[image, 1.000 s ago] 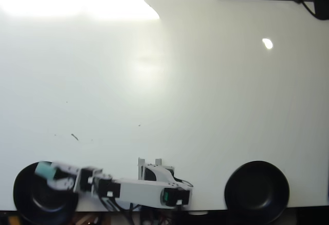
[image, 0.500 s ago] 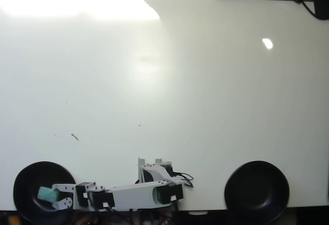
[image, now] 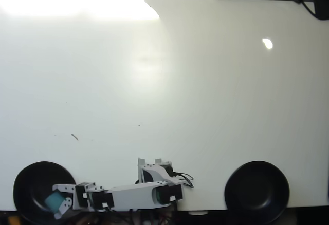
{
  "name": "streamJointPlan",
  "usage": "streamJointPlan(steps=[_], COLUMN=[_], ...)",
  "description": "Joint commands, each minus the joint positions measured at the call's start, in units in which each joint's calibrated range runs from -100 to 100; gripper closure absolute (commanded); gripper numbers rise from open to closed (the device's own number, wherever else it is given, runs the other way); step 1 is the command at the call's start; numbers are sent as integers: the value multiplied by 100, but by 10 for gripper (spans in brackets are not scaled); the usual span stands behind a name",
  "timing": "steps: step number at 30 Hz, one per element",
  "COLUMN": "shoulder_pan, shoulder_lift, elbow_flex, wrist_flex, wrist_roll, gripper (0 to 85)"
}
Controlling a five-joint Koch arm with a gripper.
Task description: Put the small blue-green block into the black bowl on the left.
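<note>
One block [image: 53,201] sits between the spread claw [image: 55,200] fingers — inside the bowl [image: 26,180], toward its five o'clock.

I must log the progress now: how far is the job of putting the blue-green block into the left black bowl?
Done: the small blue-green block is already over the black bowl at the overhead view's left. In hand: the gripper has the block between its jaws but has let go of it. Left: withdraw. The other black bowl holds nothing.
</note>
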Motion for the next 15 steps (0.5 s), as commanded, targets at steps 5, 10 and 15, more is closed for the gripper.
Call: streamJointPlan(steps=[5,10,15], shoulder_pan=[-498,-1226,-2017], shoulder_lift=[-832,-1325,-1721], elbow_flex=[246,264,236], wrist_flex=[180,123,42], wrist_roll=[376,1026,1910], gripper=[342,369,377])
